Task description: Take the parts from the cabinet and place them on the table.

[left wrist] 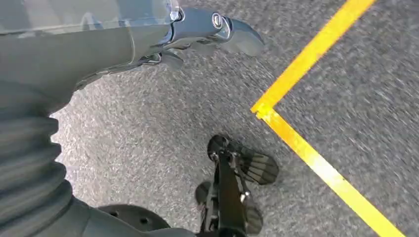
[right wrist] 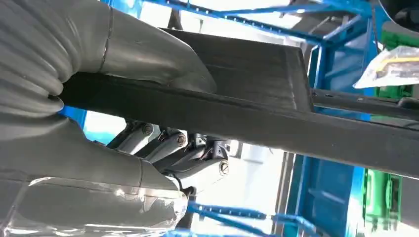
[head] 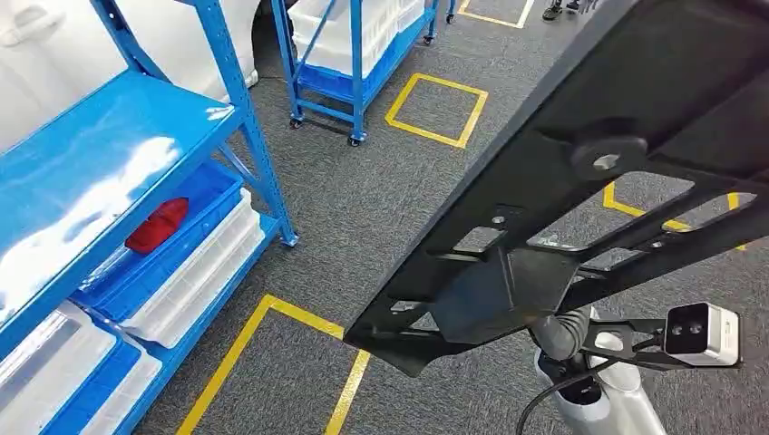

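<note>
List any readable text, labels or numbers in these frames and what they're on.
None readable.
Black part in the right hand: holes and a boss, no lettering visible.
Clear bag on the blue rack: something yellow and dark inside, too blurred to tell if it is print.
Yellow floor tape: plain outlines, no characters.
Red item in the blue bin: no marking visible.

The black part (head: 635,127) looks like matt moulded plastic. The blue shelf (head: 100,154) is glossy painted metal. The floor (head: 381,190) is rough grey carpet.

Grey ribbed wrist cover (right wrist: 27,59), dark screw-jointed fingers (right wrist: 197,170)
</note>
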